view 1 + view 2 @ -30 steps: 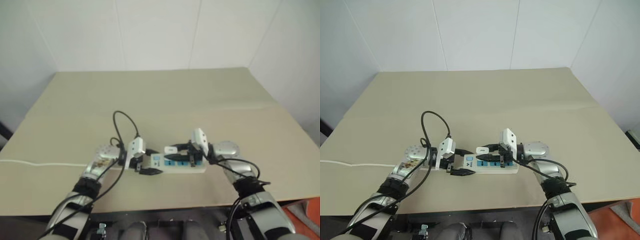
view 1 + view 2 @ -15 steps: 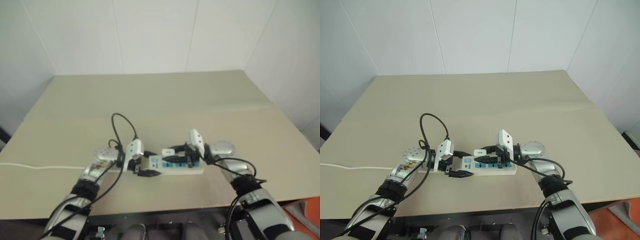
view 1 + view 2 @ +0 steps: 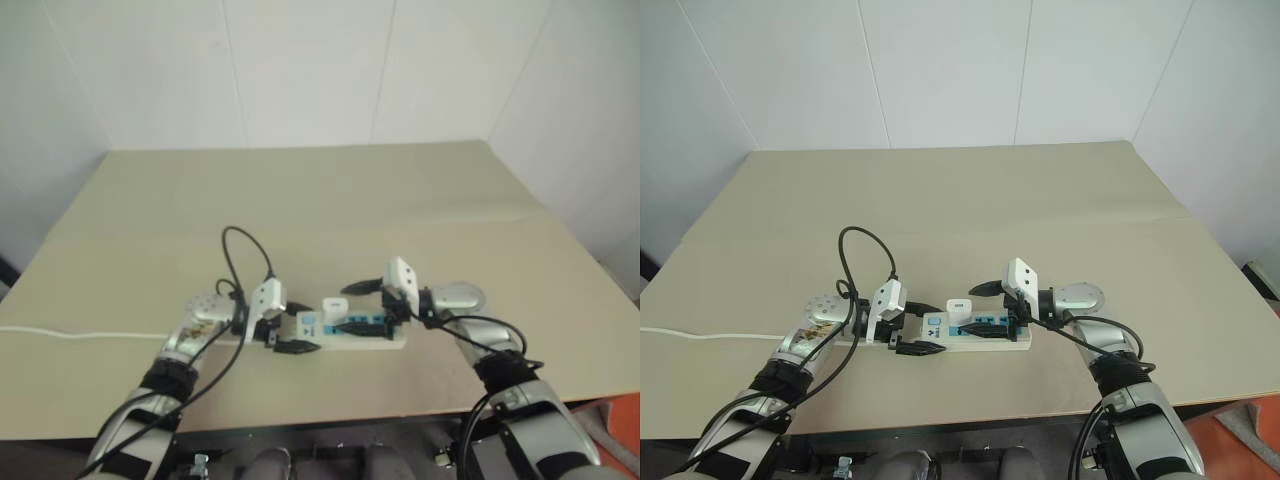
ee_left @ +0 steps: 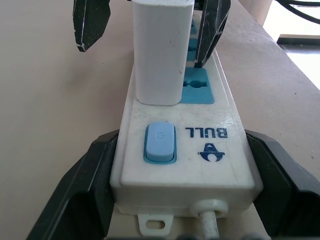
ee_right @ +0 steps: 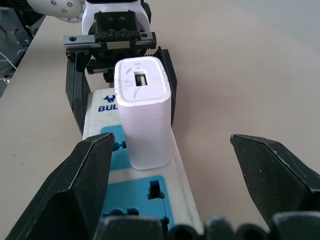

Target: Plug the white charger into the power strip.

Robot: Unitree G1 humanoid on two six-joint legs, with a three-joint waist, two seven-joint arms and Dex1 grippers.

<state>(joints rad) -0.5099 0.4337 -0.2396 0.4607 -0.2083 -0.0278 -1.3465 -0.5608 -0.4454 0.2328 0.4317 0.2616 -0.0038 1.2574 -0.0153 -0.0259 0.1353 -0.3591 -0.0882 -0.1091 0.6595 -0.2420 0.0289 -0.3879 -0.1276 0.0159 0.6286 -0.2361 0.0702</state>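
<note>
The power strip (image 3: 985, 338) lies on the table near the front edge, its switch end toward my left arm. My left gripper (image 3: 923, 329) is shut on that switch end, one black finger (image 4: 85, 185) pressed against each long side. The white charger (image 3: 960, 306) stands upright in the socket beside the blue switch (image 4: 160, 142). My right gripper (image 3: 980, 308) is open around the charger (image 5: 145, 115), its fingers (image 5: 85, 185) spread wide and clear of it on both sides.
The strip's thin white cord (image 3: 700, 333) runs off to the left across the beige table (image 3: 1040, 200). A loop of black cable (image 3: 865, 250) arches over my left wrist. The table's front edge (image 3: 970, 420) is close in front of the strip.
My right gripper has opened and let go of the charger, which stays upright in its socket. The left gripper keeps its hold on the strip.
</note>
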